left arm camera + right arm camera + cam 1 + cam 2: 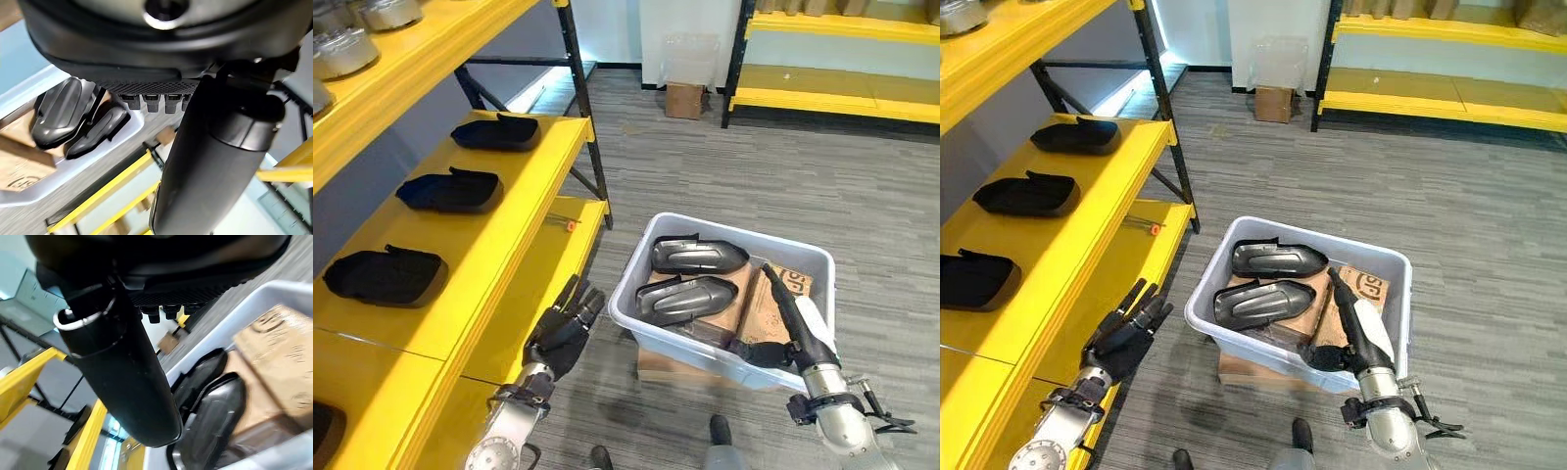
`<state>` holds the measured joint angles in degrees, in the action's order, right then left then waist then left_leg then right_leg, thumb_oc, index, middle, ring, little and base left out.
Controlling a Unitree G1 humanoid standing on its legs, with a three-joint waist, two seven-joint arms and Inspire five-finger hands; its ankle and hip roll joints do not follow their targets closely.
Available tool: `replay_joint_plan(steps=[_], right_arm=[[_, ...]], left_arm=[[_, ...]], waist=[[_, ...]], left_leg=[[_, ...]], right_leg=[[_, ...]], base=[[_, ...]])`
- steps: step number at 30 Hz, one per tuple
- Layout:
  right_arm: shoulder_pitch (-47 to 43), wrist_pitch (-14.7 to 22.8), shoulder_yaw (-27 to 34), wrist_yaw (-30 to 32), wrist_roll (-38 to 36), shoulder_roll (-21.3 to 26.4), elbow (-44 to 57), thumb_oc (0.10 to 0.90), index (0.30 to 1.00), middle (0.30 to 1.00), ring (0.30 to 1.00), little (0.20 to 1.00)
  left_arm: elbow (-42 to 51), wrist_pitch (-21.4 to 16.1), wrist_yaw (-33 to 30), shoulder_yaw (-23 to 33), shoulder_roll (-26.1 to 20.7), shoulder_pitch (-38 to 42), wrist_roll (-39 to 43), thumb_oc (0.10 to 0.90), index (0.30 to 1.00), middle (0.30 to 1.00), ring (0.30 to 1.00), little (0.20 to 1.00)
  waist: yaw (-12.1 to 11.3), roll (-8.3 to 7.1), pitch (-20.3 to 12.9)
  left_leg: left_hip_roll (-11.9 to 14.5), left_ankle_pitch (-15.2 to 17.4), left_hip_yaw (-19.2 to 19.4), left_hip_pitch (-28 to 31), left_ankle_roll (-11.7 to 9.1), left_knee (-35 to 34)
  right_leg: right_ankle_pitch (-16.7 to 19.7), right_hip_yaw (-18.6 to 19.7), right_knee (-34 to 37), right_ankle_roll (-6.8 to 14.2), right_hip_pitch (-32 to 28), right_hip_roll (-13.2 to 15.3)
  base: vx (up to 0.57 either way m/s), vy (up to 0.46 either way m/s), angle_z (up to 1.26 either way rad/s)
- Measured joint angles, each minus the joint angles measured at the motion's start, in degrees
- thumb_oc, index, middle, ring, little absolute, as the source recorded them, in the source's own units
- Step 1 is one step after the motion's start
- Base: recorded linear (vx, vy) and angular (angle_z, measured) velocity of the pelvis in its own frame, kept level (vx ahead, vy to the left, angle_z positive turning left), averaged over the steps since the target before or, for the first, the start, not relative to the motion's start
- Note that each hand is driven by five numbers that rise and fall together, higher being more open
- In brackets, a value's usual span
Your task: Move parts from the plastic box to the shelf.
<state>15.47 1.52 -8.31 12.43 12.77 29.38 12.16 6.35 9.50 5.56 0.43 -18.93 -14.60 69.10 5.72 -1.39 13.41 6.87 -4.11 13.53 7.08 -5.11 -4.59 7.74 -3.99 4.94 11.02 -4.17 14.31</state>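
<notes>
- The silver metal parts [352, 39] on the top shelf are cut off by the upper left corner of the frame.
- A black part [325, 431] at the lower left edge is mostly cut off by the frame.
- The cardboard box [666, 367] under the plastic box [651, 328] is largely hidden by it; only a strip shows below.
- Cardboard [773, 304] inside the plastic box is partly covered by the right hand [798, 328].
- In the left wrist view the left hand [215, 147] blocks much of the scene; its fingertips are hidden.
- The far yellow shelf [842, 59] is cut off by the frame's upper right edge.
</notes>
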Motion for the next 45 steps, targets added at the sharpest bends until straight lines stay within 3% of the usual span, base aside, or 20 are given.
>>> replay_joint_plan(steps=[7,16,25,30,32,34,37,41,45], right_arm=[[-4.73,-0.1,0.22,0.66,0.0,0.25,0.73,0.9,1.0,1.0,1.0,1.0],[-4.26,-1.81,0.21,2.53,0.61,1.79,0.49,0.9,1.0,1.0,1.0,1.0],[-5.67,0.01,-0.18,-0.38,5.32,4.38,0.52,0.9,1.0,1.0,1.0,1.0],[-12.8,-0.06,-2.11,-1.16,7.49,9.3,0.52,0.9,1.0,1.0,1.0,1.0],[-18.0,-1.49,-2.06,-1.11,7.28,12.12,0.27,0.9,1.0,1.0,1.0,1.0],[-23.52,-3.15,-2.11,-1.26,7.24,12.36,-1.58,0.9,1.0,1.0,1.0,1.0],[-32.47,-5.71,-2.13,-1.55,7.27,13.18,-4.22,0.9,1.0,1.0,1.0,1.0],[-35.93,-6.32,-2.2,-2.4,7.37,13.91,-3.75,0.9,1.0,1.0,1.0,1.0],[-38.61,-7.51,-2.17,-4.45,7.48,15.77,-3.57,0.9,1.0,1.0,1.0,1.0]], left_arm=[[0.8,0.47,0.43,-0.54,0.07,-0.17,-0.02,0.9,1.0,1.0,1.0,1.0],[0.86,1.73,2.47,-0.89,0.07,-0.01,-0.08,0.9,1.0,1.0,1.0,1.0],[0.86,3.9,2.47,-0.9,0.06,-0.02,-0.05,0.9,1.0,1.0,1.0,1.0],[0.84,4.62,2.2,-1.34,0.01,0.0,-0.14,0.9,1.0,1.0,1.0,1.0],[0.79,5.47,2.15,-2.11,-1.08,0.12,-0.14,0.9,1.0,1.0,1.0,1.0],[0.63,5.71,2.04,-3.47,-2.28,0.45,-0.11,0.9,1.0,1.0,1.0,1.0],[-0.55,6.17,1.73,-5.1,-2.6,2.85,-0.07,0.9,1.0,1.0,1.0,1.0],[-1.32,6.02,1.41,-5.61,-2.44,5.53,0.02,0.9,1.0,1.0,1.0,1.0],[-1.24,4.96,1.47,-5.99,-2.17,9.41,0.01,0.9,1.0,1.0,1.0,1.0]], waist=[[-0.55,0.24,-0.21],[0.44,2.73,-3.81],[-0.49,2.22,-4.51],[-2.46,2.12,-4.49],[-4.23,2.15,-4.47],[-4.43,2.28,-4.29],[-4.97,3.73,-1.31],[-5.86,6.63,3.95],[-5.64,9.16,11.62]], left_leg=[[2.12,-0.28,-0.83,-0.07,-0.94,-0.04],[2.26,0.0,-0.59,-0.04,-0.83,-0.25],[2.24,0.0,-0.62,-0.14,-0.84,-0.25],[2.23,-0.33,-1.44,-1.12,-0.77,-0.25],[2.0,-0.9,-1.7,-3.79,-0.61,-0.23],[1.66,-2.27,-2.6,-6.41,-0.97,0.01],[0.98,-3.51,-3.24,-9.77,-0.5,0.02],[0.79,-4.05,-3.8,-12.66,0.2,0.03],[0.19,-5.38,-3.92,-16.04,0.89,0.06]], right_leg=[[-0.73,-0.86,0.01,-0.65,-0.45,-2.07],[-0.89,-0.38,0.11,-1.06,-0.13,-2.18],[-0.59,-0.34,0.2,-0.98,-0.23,-2.18],[-0.83,-1.14,0.4,-0.7,0.39,-2.16],[-0.38,-1.34,0.41,-1.09,2.77,-1.93],[1.0,-1.79,-0.02,-1.14,5.09,-1.74],[2.08,-2.16,-0.02,-1.11,7.9,-1.11],[2.18,-2.73,-0.03,-0.98,10.5,-0.84],[3.57,-2.43,-0.16,-1.24,13.98,-0.4]], base=[[0.01,-0.063,0.04],[0.02,-0.008,-0.02],[0.07,-0.015,0.0],[0.04,-0.002,0.09],[-0.08,0.055,0.05],[-0.12,0.081,0.16],[-0.12,0.072,0.14],[-0.11,0.06,0.06],[-0.06,0.075,0.0]])
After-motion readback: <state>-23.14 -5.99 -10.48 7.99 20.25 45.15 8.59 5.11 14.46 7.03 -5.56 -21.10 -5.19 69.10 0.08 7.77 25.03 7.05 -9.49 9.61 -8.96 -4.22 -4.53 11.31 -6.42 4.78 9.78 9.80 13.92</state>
